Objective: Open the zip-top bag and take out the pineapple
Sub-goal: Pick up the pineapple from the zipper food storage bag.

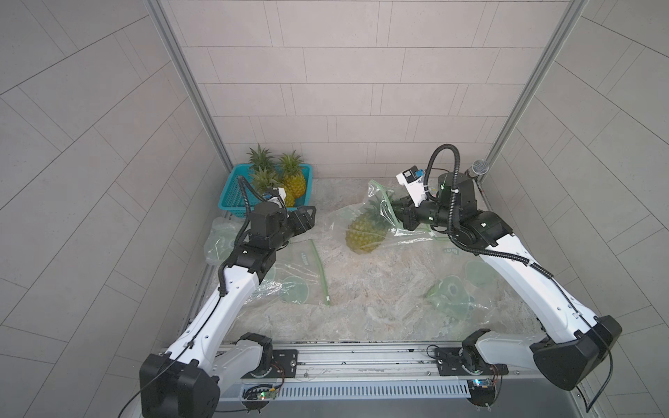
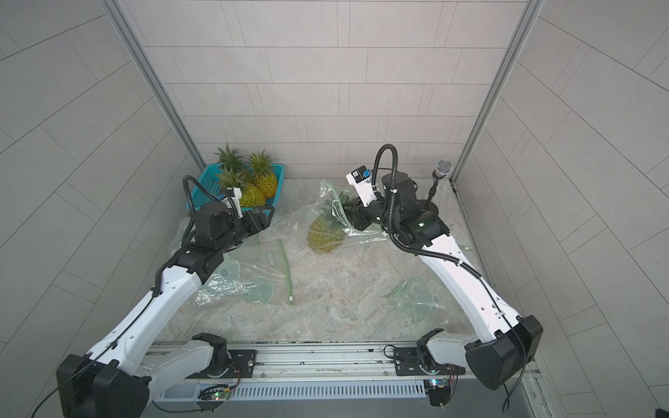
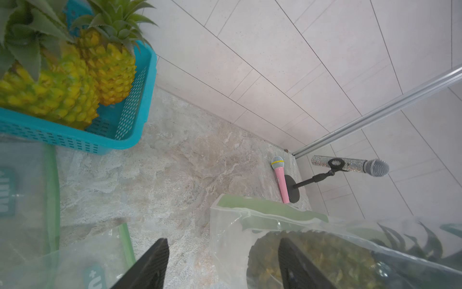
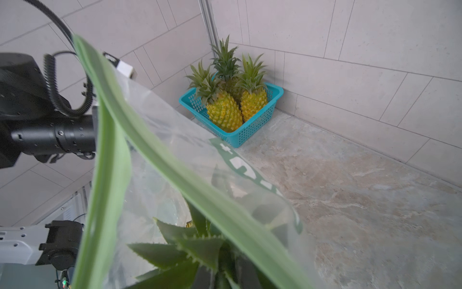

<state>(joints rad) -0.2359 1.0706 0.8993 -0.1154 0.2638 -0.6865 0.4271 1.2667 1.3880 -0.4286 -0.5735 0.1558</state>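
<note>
On a stone-patterned surface (image 1: 380, 296) inside a grey-tiled booth, two white-and-black robot arms reach in from the near edge. Right of centre is a clear zip-top bag (image 1: 376, 191) with the pineapple (image 1: 364, 233) inside it. The fruit's body is down on the surface and its leafy crown tilts up toward the right arm.

The right fingers (image 1: 398, 211) reach in through the bag's open mouth around the crown leaves, holding the film up off the surface. Whether a leaf is pinched cannot be told. In the right wrist view the bag's two green zip strips (image 4: 175, 172) spread apart, with spiky crown leaves between them.

The left fingers (image 3: 152, 267) are released and spread wide, with nothing between them. In both top views they hang just in front of a teal basket (image 1: 231, 202) in the far left corner, apart from the bagged pineapple. Three other pineapples (image 1: 295, 182) stand in the basket.

A flat clear bag (image 1: 300, 271) lies under the left arm, and a crumpled bag (image 1: 452, 295) lies near the right arm. In the far right corner a silver microphone (image 1: 479, 167) sits on a small stand, with a pink microphone (image 3: 281, 179) beside its base.
</note>
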